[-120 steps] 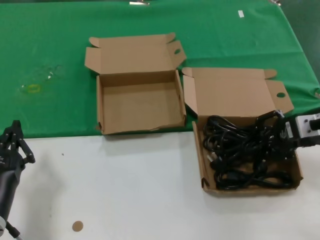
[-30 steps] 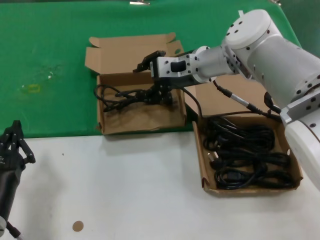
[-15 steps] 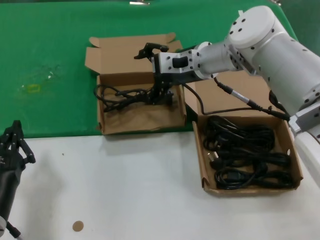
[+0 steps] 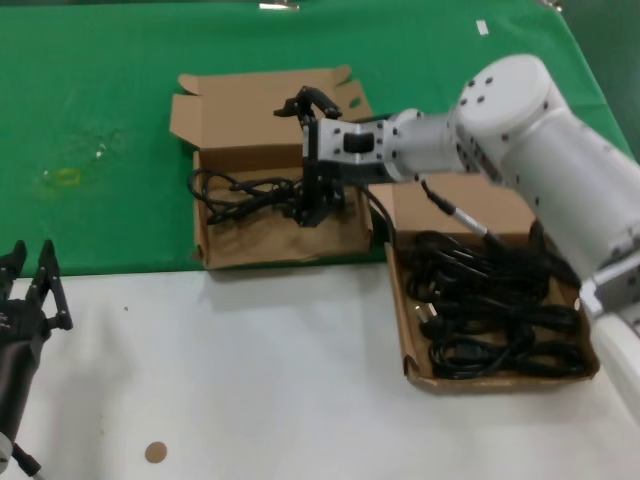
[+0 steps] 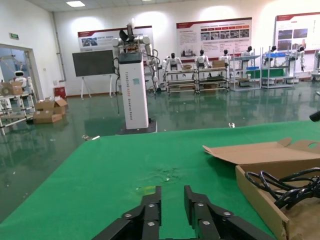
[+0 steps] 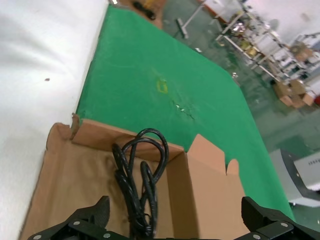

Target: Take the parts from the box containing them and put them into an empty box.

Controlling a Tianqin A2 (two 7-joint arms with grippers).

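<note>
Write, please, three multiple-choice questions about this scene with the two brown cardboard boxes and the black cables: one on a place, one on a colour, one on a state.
1. Where is the right gripper?
A. Over the left shallow brown cardboard box, the one with the frayed front edge
B. Over the right shallow brown cardboard box, full of cables
C. Over the white table surface

2. What colour is the cloth under the left box?
A. Blue
B. Green
C. Grey

3. What is the state of the black rubbery cable bundle in the left box?
A. Hanging above the box
B. Lying on the box floor, with the gripper fingers spread apart above it
C. Draped over the lid

Answers:
1 A, since in the head view the arm reaches across to the left box.
2 B, since the cloth is plainly green.
3 B, since the right wrist view shows the cable flat on the cardboard between wide-open fingers.
</note>
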